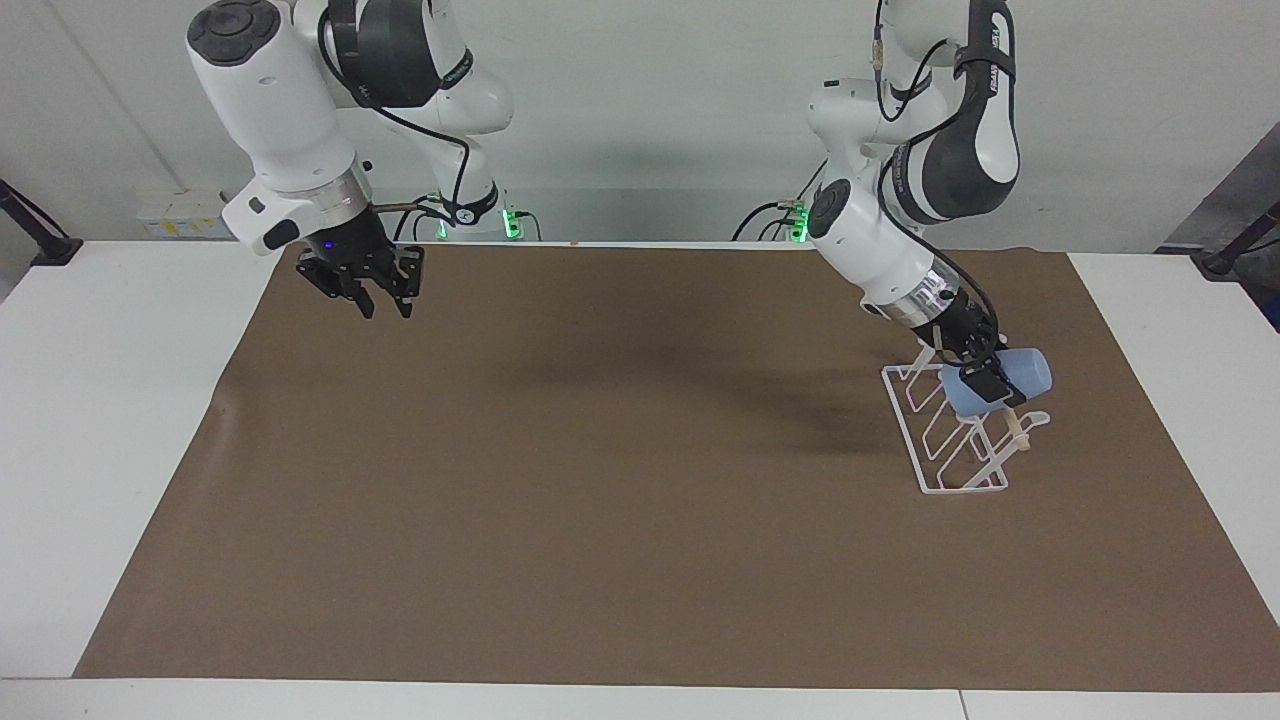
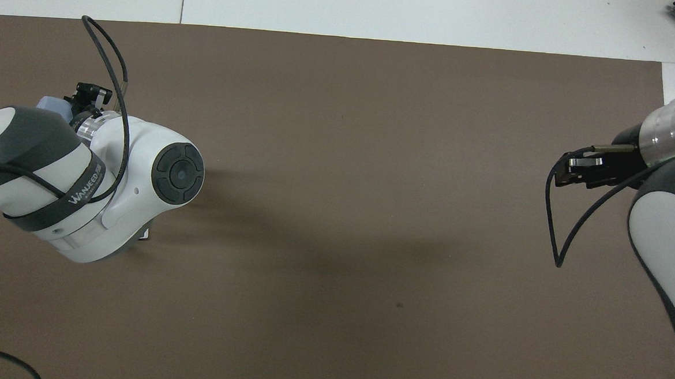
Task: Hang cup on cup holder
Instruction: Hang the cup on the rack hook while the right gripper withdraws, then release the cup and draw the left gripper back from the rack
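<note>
Cup (image 1: 1005, 385): light-blue tumbler, lying tilted between the fingers of the left gripper (image 1: 988, 379), which are clamped on its wall. It sits at the top of the cup holder (image 1: 950, 430), against the wooden bar; whether it rests on a prong cannot be told. In the overhead view the left arm hides all but a sliver of it (image 2: 50, 104). Right gripper (image 1: 383, 304): raised over the brown mat (image 1: 600, 500) on the counter (image 1: 110, 400), well apart from the cup, fingers slightly apart and holding nothing.
</note>
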Robot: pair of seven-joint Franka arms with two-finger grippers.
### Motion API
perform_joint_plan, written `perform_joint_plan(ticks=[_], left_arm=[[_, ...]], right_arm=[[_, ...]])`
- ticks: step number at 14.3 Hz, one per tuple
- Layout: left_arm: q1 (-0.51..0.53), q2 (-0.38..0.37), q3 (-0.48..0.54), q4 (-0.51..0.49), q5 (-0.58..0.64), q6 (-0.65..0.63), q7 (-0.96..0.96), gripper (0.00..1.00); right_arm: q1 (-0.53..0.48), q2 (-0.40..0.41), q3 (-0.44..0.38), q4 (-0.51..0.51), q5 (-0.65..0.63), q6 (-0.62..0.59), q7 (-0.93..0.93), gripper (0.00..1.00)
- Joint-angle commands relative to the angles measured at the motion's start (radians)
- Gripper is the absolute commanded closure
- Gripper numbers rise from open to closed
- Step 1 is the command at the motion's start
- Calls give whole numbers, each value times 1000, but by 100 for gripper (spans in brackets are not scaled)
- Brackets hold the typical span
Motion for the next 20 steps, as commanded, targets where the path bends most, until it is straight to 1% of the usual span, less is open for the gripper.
perform_joint_plan(ticks=[1,2,5,10,11,12,17,20], left_arm=[[17,11,1,-12,39,25,-23,100],[19,16,1,-7,42,28,-26,100],[24,42,1,-1,51,53,-42,100],[24,44,1,7,68,53,-56,100],[24,45,1,8,68,53,-56,91],[24,48,1,11,68,54,-54,1],[14,48,1,17,65,34,-60,0],[16,38,-3,40,45,27,-66,0]], right_arm=[[-25,-18,8,-8,3,-37,-18,3],[-31,-22,8,-8,3,-43,-18,0],[-42,-28,8,-8,3,-70,-16,0],[-84,-41,7,-5,3,-57,-16,0],[-89,-43,7,-6,3,-58,-16,0],[-88,-43,8,-6,3,-58,-15,0],[-86,-43,10,-6,3,-58,-15,0],[-86,-43,10,-6,3,-58,-15,0]])
